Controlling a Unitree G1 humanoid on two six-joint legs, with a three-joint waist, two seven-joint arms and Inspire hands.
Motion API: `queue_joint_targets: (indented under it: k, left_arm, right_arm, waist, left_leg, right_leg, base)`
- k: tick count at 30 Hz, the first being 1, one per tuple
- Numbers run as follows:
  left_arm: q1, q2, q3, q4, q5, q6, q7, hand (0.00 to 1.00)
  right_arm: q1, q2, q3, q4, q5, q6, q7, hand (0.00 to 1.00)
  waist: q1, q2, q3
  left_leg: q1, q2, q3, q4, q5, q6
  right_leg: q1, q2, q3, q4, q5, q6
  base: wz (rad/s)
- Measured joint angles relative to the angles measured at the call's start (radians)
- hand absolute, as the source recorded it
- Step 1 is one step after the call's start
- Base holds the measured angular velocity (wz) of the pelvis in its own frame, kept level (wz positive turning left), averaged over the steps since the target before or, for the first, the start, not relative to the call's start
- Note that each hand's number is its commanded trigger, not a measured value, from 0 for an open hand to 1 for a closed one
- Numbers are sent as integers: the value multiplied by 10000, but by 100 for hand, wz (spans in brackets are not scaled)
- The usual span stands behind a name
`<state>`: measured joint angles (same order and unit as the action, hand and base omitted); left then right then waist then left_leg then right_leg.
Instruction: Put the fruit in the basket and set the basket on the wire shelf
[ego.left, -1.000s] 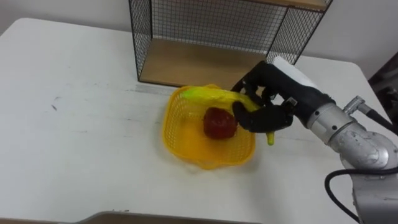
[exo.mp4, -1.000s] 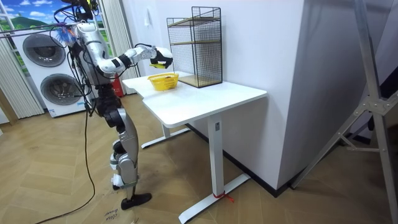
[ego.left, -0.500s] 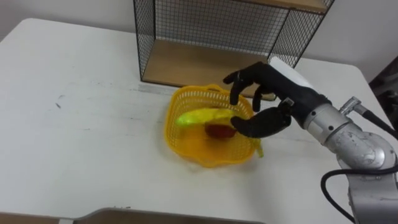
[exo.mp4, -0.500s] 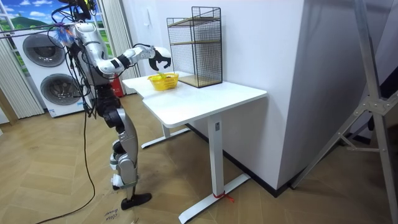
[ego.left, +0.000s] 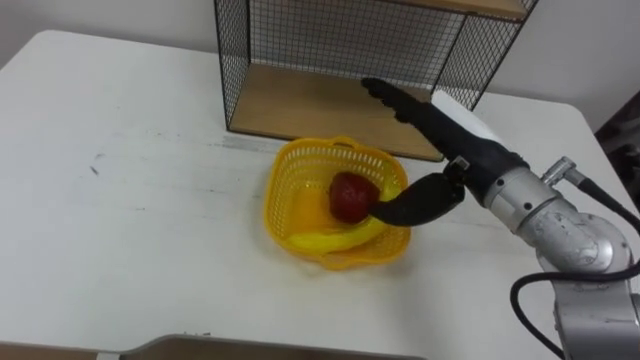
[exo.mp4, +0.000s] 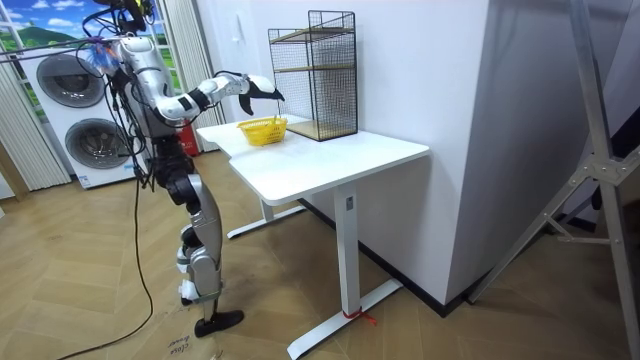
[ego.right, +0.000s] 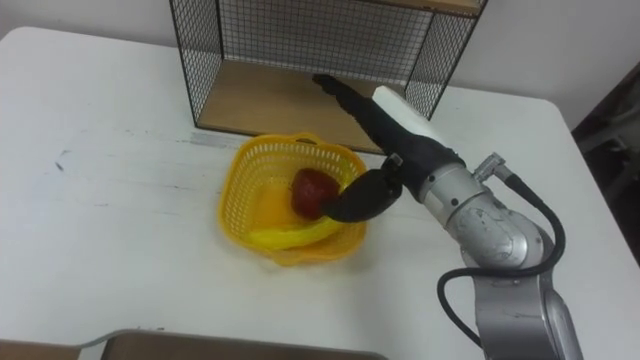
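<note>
Head-camera and room views of the loading step at its close. A yellow plastic mesh basket (ego.left: 335, 205) stands on the white desk (ego.left: 130, 200), just in front of the black wire shelf with wooden boards (ego.left: 300, 100). Inside the basket we see a round red fruit (ego.left: 350, 197) near the middle and a yellow banana (ego.left: 335, 238) lying along the near wall, so we judge that all the fruit in view is already in the basket. The robot's right hand (ego.left: 455, 145) hovers over the basket's right side, released and empty: its fingers point straight toward the shelf's lower board, while the thumb spreads downward over the right rim, close to the red fruit; we cannot tell whether it touches rim or fruit. In the room view the robot stands at the end of the desk on the room view's left, with this arm stretched out above the basket. We therefore read the moment as the hand-over between the two parts of the task: filling is done, and setting the basket on the shelf is not yet begun. The next move, in our judgement, calls for a firm grasp on the basket's rim, a level lift so that the loose fruit does not roll out, and a short carry forward onto the lower wooden board, clear of the wire sides.
</note>
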<state>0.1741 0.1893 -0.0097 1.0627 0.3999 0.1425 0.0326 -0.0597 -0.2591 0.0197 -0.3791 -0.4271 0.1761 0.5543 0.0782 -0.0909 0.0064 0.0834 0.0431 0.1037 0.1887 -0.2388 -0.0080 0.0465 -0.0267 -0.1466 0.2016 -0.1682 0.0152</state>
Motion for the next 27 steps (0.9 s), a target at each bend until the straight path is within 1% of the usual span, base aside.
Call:
queue_joint_targets:
  k: [7, 10, 14, 15, 16, 18, 19, 20, 21, 22, 23, 24, 25, 27]
  left_arm:
    - [195, -13, 221, 247, -308, -11, 8, 0]
    - [302, -27, 663, 296, -650, -15, 37, 0]
    - [566, -33, 1141, 357, -1512, -76, 222, 0]
    - [611, -40, 1262, 516, -1989, -198, 358, 0]
    - [632, -43, 1311, 604, -2254, -229, 450, 0]
    - [768, -146, 1890, 685, -3526, -267, 976, 0]
    - [805, -186, 2094, 680, -3931, -296, 1163, 0]
    - [931, -281, 2541, 674, -4752, -390, 1562, 0]
    - [1059, -375, 3012, 664, -5446, -441, 1963, 0]
    - [1119, -426, 3278, 642, -5768, -456, 2181, 0]
    - [1205, -517, 3881, 480, -6595, -473, 2667, 0]
    - [1261, -551, 4465, 273, -7454, -497, 3158, 0]
    - [1304, -552, 4725, 133, -7824, -508, 3431, 0]
    - [1576, -558, 5383, -601, -9153, -786, 4544, 0]
  right_arm:
    - [1, 10, -31, 40, 776, -1, -343, 0]
    - [2, 10, -165, 170, 832, -3, -761, 0]
    - [348, 10, -653, 184, 1721, -27, -1437, 0]
    - [548, 9, -857, 249, 1938, -48, -1622, 0]
    - [597, 9, -950, 369, 2016, -71, -1754, 0]
    - [750, 6, -1371, 1002, 2808, -113, -2619, 0]
    - [865, 12, -1451, 1011, 2949, -113, -2856, 0]
    - [1041, 18, -1571, 1025, 3133, -122, -3214, 0]
    - [1200, 17, -1695, 1078, 3159, -124, -3571, 0]
    - [1257, 18, -1767, 1149, 3196, -124, -3760, 0]
    - [1375, 18, -1979, 1296, 3322, -121, -4186, 0]
    - [1516, 18, -2202, 1370, 3652, -120, -4711, 0]
    - [1596, 18, -2302, 1384, 3810, -120, -4967, 0]
    - [1992, 16, -2675, 1397, 4446, -120, -5910, 0]
  waist:
    - [-48, -4, -6]
    - [-74, -6, -7]
    - [-208, 22, -25]
    - [-226, 50, -22]
    - [-238, 75, -24]
    - [-230, 182, -40]
    - [-207, 228, -45]
    - [-185, 336, -57]
    - [-186, 444, -86]
    - [-185, 498, -97]
    - [-197, 528, -122]
    - [-184, 554, -123]
    - [-187, 561, -128]
    - [-174, 546, -145]
  left_leg:
    - [20, 0, -12, 42, 0, 0]
    - [-8, -2, -12, 109, -2, 1]
    - [-21, -2, -103, 125, -2, 1]
    - [-17, -7, -155, 152, -2, 1]
    - [-6, -11, -179, 167, -3, 3]
    - [41, -24, -238, 150, -4, 4]
    - [46, -23, -262, 150, -4, 5]
    - [77, -23, -269, 117, -5, 5]
    - [126, -23, -262, 83, -5, 4]
    - [142, -24, -266, 79, -4, 4]
    - [142, -33, -289, 81, -2, 5]
    - [128, -42, -316, 82, 11, 5]
    - [122, -44, -331, 83, 16, 3]
    - [109, -55, -405, 80, 26, -3]
  right_leg:
    - [36, -3, -35, -13, 0, 1]
    - [37, -9, -26, -10, 1, 1]
    - [84, -16, -118, -9, 1, 0]
    - [129, -28, -180, -6, 1, 0]
    - [156, -32, -193, -6, 1, 0]
    - [207, -45, -220, -12, 1, 1]
    - [213, -46, -220, -12, 1, 1]
    - [244, -48, -226, -9, 1, 1]
    - [276, -48, -220, -5, 1, 1]
    - [298, -48, -225, -6, 1, 1]
    - [307, -59, -254, -6, 0, 2]
    - [307, -69, -280, -14, -1, 3]
    - [309, -72, -297, -27, -1, 4]
    - [386, -71, -338, -167, -3, 4]
  base:
    - [1]
    - [0]
    - [6]
    - [11]
    - [12]
    - [5]
    - [0]
    - [0]
    - [0]
    - [0]
    - [6]
    - [6]
    - [9]
    - [8]
